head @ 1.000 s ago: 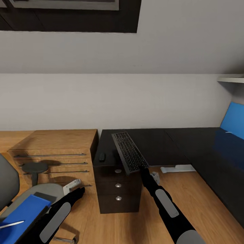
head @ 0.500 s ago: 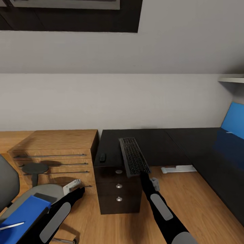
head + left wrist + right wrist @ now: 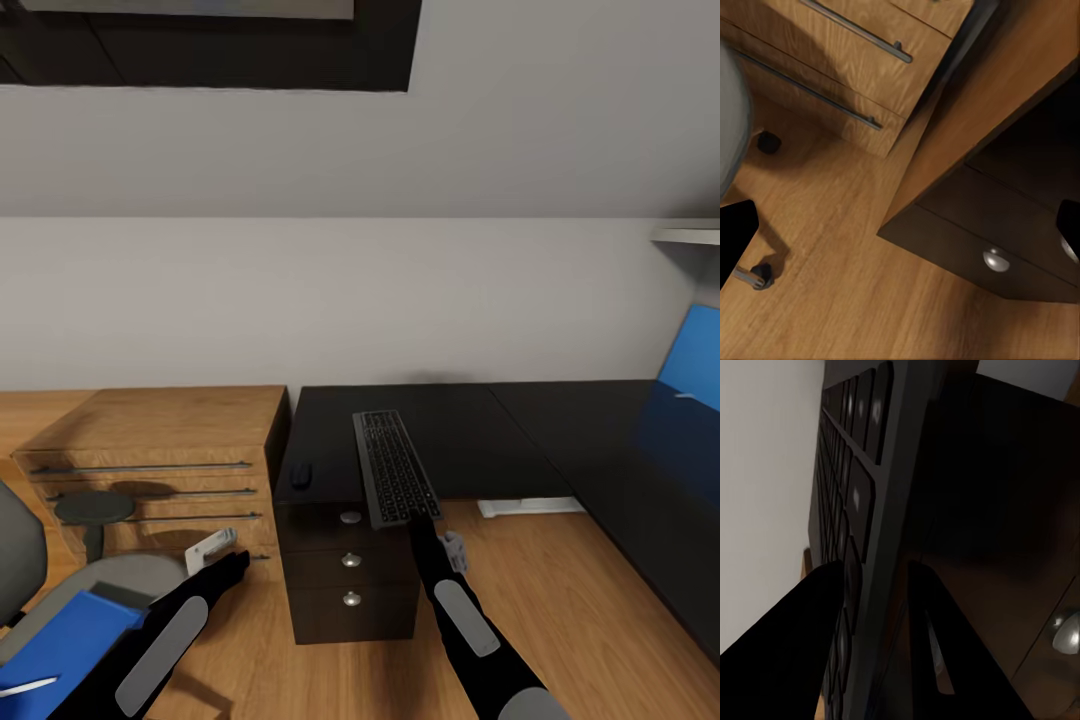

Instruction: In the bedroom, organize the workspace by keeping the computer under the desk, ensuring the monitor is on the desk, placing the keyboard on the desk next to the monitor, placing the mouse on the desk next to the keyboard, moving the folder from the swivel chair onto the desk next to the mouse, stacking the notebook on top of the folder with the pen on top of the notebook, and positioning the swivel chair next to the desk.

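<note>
- The right gripper (image 3: 418,517) clamps the near short end of the long, slim dark grey keyboard (image 3: 392,467); a black finger (image 3: 810,645) lies on its keys, the other beneath.
- The keyboard stretches away from the gripper over the glossy black desk (image 3: 470,430), above its dark three-knob drawer unit (image 3: 350,575).
- The small black oval mouse (image 3: 300,476) lies on the desk, left of the keyboard.
- The left gripper (image 3: 232,563) hangs low beside the light wooden drawer chest (image 3: 150,460); I cannot tell whether its fingers are parted.
- The flat bright blue folder (image 3: 60,640) rests on the grey swivel chair (image 3: 20,550).
</note>
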Motion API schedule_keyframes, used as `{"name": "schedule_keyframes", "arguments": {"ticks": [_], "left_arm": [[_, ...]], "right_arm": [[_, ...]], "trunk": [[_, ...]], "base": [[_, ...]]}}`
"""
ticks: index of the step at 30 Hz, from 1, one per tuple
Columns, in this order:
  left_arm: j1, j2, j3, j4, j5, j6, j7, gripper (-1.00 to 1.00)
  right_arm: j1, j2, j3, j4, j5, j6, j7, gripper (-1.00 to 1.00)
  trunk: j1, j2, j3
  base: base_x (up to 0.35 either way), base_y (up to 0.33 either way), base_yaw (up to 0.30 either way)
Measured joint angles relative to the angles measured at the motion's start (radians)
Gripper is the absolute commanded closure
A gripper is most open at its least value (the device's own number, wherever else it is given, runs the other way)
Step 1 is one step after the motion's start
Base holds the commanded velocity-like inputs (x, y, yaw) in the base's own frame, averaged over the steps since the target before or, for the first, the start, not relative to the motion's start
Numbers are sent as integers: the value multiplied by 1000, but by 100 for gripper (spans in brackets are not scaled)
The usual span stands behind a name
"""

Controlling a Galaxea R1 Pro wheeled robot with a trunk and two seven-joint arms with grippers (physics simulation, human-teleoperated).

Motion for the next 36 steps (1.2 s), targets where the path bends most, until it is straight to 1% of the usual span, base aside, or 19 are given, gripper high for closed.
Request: {"name": "schedule_keyframes", "arguments": {"ticks": [12, 14, 16, 30, 31, 32, 36], "left_arm": [[0, 0, -1, 1, 6, 1, -1, -100], [0, 0, -1, 1, 6, 1, -1, -100], [0, 0, 0, 1, 7, 2, -1, -100], [0, -1, -1, 1, 9, 3, -1, -100], [0, -1, -1, 1, 9, 3, -1, -100], [0, -1, -1, 2, 9, 2, -1, -100], [0, -2, -2, 2, 9, 2, -2, -100]], "right_arm": [[0, 7, -1, 9, -3, 2, 10, 100], [0, 12, -4, 3, -1, 2, 1, 100], [0, 16, -5, -20, -1, 2, -31, 100], [0, 16, -4, -20, 4, 4, -31, 100], [0, 16, -4, -21, 4, 5, -32, -100], [1, 16, -2, 10, -9, 5, -35, -100], [0, 15, -3, 12, -9, 6, -35, -100]], "trunk": [[0, 0, 0], [0, 0, 0], [0, 0, 0], [0, 0, 0], [0, 0, 0], [0, 0, 0], [0, 0, 0]], "base": [[64, 3, 0], [8, 172, 0], [2, 153, 0], [0, 14, 0], [0, 0, 0], [0, 0, 0], [0, 0, 0]]}}
